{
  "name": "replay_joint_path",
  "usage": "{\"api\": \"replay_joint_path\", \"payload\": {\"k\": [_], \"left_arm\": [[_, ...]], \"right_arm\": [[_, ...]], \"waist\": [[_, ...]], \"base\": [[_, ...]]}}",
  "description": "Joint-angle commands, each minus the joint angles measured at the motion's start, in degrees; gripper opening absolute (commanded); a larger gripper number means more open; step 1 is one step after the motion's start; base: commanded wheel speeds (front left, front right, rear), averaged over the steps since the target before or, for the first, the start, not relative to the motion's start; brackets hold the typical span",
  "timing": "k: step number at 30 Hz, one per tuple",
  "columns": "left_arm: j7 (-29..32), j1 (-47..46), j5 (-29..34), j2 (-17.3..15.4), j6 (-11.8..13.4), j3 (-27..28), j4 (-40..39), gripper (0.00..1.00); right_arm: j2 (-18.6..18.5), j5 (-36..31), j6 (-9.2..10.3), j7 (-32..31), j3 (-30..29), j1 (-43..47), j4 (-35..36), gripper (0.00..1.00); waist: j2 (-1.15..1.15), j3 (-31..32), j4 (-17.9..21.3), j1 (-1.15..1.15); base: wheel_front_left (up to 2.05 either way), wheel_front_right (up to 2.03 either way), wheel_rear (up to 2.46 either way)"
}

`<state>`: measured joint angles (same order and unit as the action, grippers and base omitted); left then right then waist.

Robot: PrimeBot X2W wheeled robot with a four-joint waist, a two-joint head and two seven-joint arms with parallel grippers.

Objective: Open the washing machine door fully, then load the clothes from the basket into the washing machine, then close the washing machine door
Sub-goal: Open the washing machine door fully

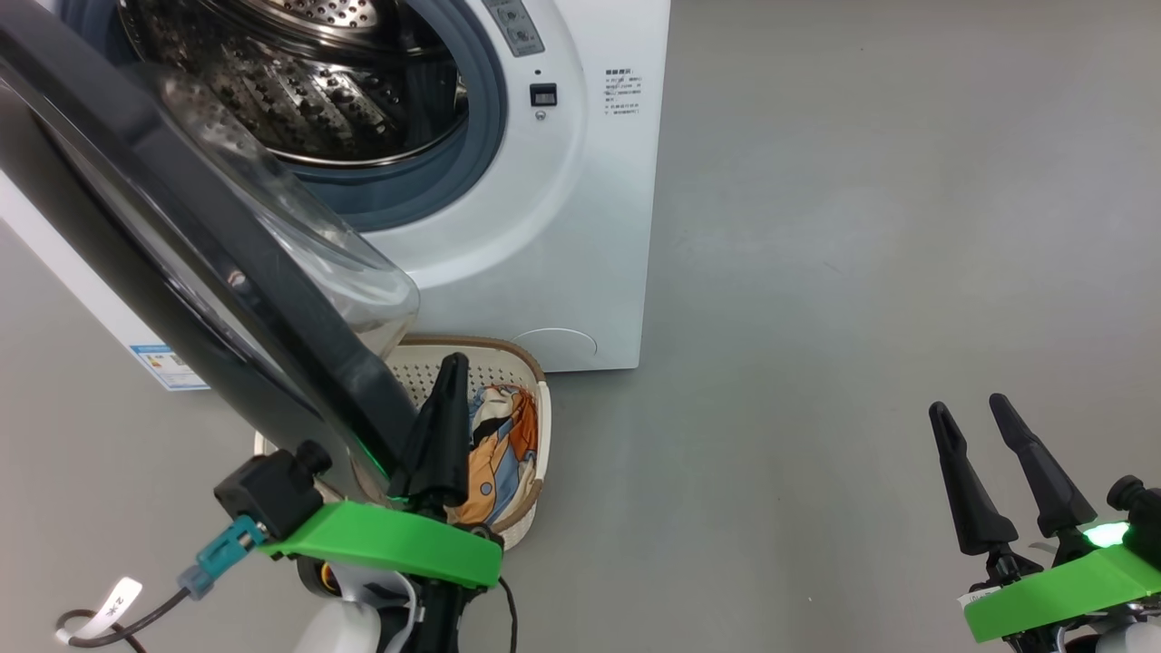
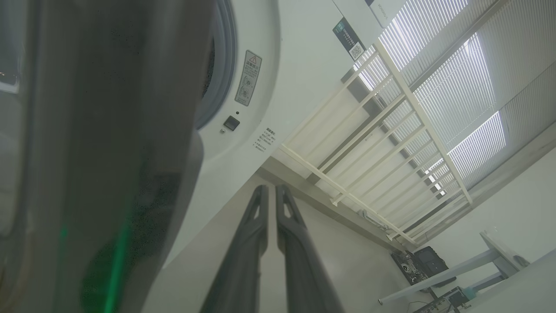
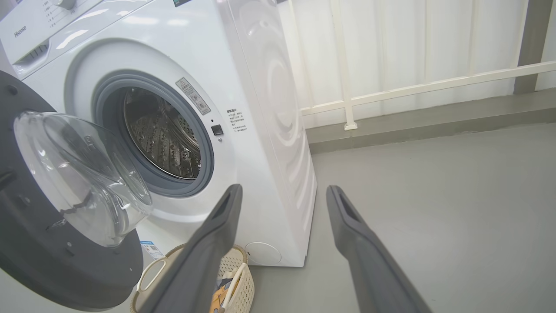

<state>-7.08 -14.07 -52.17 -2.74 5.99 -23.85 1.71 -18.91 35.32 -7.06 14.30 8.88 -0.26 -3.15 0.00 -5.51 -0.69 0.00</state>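
The washing machine (image 3: 256, 143) reads Hisense; left fingers (image 2: 247, 252) pressed together, right fingers (image 3: 360, 243) apart.

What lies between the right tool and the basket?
Only bare grey floor, as the head view shows: nothing stands between the right tool and the basket.

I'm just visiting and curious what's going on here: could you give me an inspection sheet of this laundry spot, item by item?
Surface: smooth grey floor.
Job's things: big white front-loading washing machine, steel drum exposed; its round black-rimmed glass door standing open; cream perforated plastic basket with brown rim on the floor below, cream, orange, black and blue clothes inside.
Clutter: black case and electronic gear on the floor by a white table, in the background.
End effectors: left end effector shut, beside the door's lower edge; right end effector open, empty.
Cables: dark cable with white tag near the left end effector.
Surroundings: white railing, window blinds.
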Motion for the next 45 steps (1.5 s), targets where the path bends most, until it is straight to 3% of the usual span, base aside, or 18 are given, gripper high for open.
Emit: {"api": "replay_joint_path", "payload": {"k": [1, 19, 45], "left_arm": [[-0.8, -2.4, -0.7, -0.2, -0.7, 2.1, -0.1, 0.0], [-3.7, -4.3, -2.8, -0.5, -2.4, 5.4, 8.2, 0.0], [-4.5, 2.4, -3.5, -2.3, -0.6, 6.7, 2.0, 0.0]], "right_arm": [[-1.0, -0.5, -0.43, 0.7, 0.6, 0.3, 1.6, 1.0], [-1.6, -0.7, -0.43, 0.7, 0.5, 0.2, 1.9, 1.0], [-2.9, -1.6, -0.43, 0.7, -0.1, 0.7, 2.6, 1.0]], "waist": [[0.0, 0.0, 0.0, 0.0], [0.0, -0.4, -1.0, 0.0], [0.0, -0.1, -7.5, 0.0]], "base": [[0.0, 0.0, 0.0], [0.0, 0.0, 0.0], [0.0, 0.0, 0.0]]}}
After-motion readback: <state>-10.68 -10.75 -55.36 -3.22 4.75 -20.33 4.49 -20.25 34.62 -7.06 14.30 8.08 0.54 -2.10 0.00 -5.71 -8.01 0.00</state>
